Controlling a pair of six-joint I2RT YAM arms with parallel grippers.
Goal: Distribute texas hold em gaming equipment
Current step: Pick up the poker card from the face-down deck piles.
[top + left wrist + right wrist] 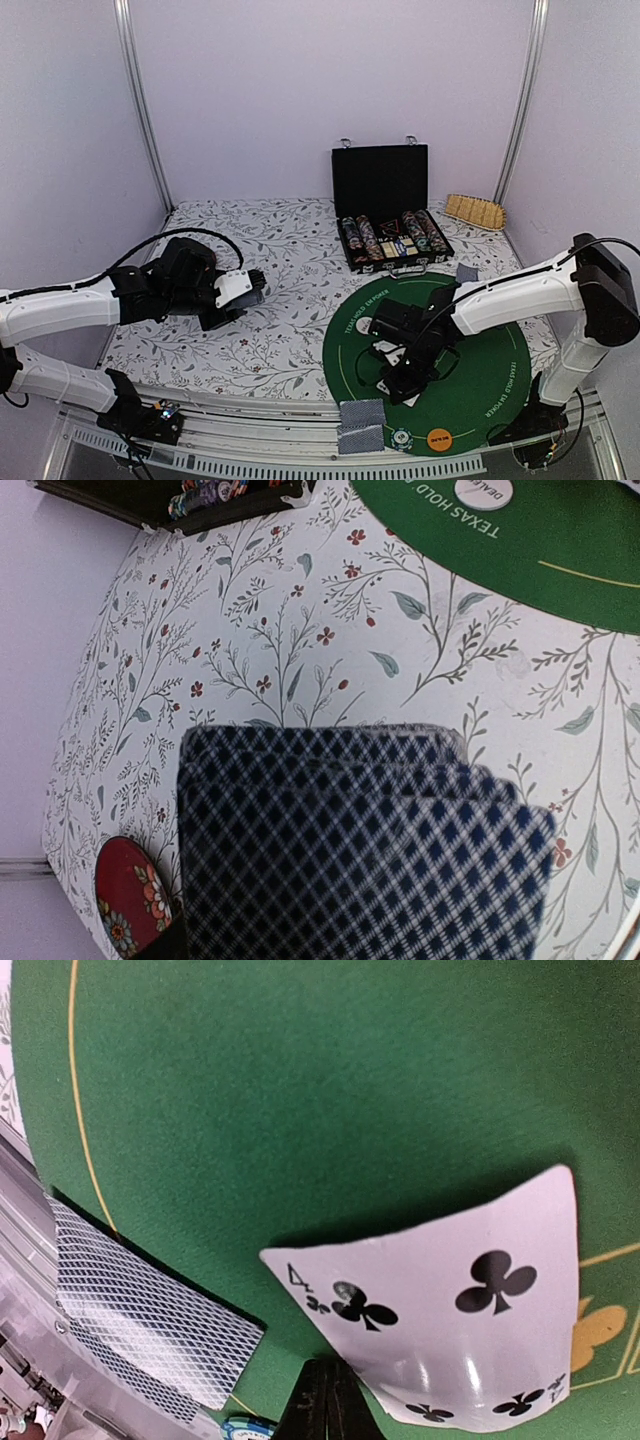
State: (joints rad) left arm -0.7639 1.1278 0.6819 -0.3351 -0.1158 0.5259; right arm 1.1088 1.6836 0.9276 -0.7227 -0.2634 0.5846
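R gripper (pixel 408 378) pinched fully shut on 4 of clubs card (pixel 450 1330), face toward wrist cam, curled, just over green mat (pixel 300 1080). L gripper (pixel 243 288) grips fanned card stack (pixel 360 850) above floral table (pixel 300 630), well apart from mat; fingers hidden behind the cards. At mat's near edge, face-down cards (pixel 150 1300), partly cut off.

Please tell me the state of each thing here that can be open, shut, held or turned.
chip case: open, lid upright.
left gripper: part open, holding fan of cards, backs showing.
right gripper: shut on four of clubs, face showing, bent.
cards by mat edge: lying face down.
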